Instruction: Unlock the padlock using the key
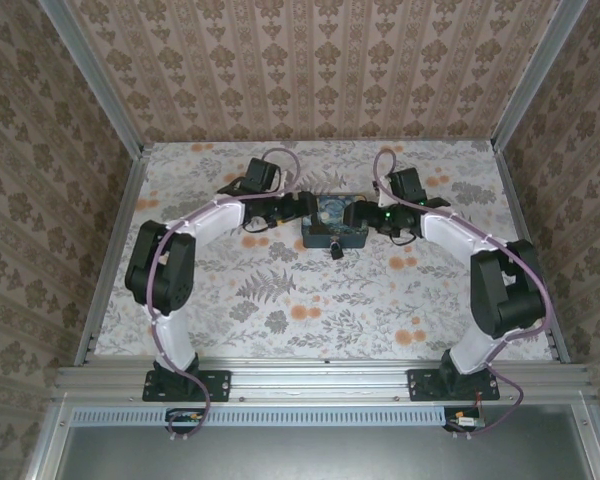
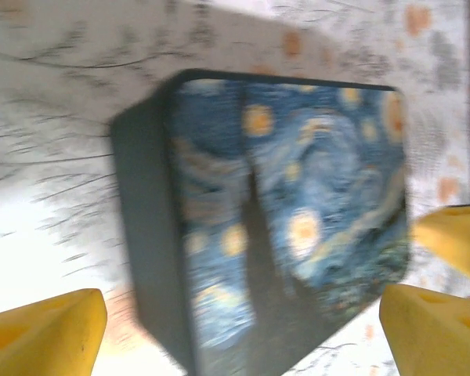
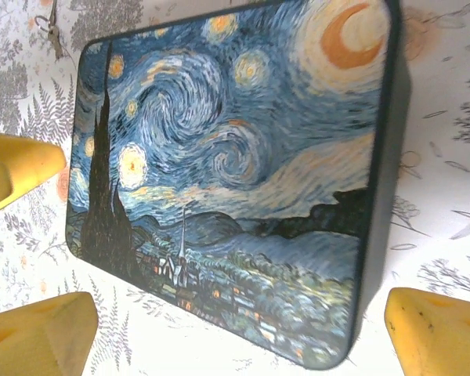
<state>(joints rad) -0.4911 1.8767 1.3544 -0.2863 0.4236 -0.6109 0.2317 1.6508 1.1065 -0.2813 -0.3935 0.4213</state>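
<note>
1. Just left of the blue box [image 1: 335, 222]: left gripper [image 1: 300, 208], yellow fingers [image 2: 47, 333] spread wide, holding nothing, box lid beneath the gap.
2. Touching the box's near side: small dark thing [image 1: 337, 250], probably the padlock, too small to confirm.
3. Just right of the box: right gripper [image 1: 362, 215], fingers [image 3: 439, 333] wide apart, empty, straddling the lid.
4. Off one box corner: small metal piece [image 3: 53, 33], possibly the key.
5. Step judged: approach only, nothing grasped.
6. Next: pick up the key, steady the lock, align with the keyhole.
</note>
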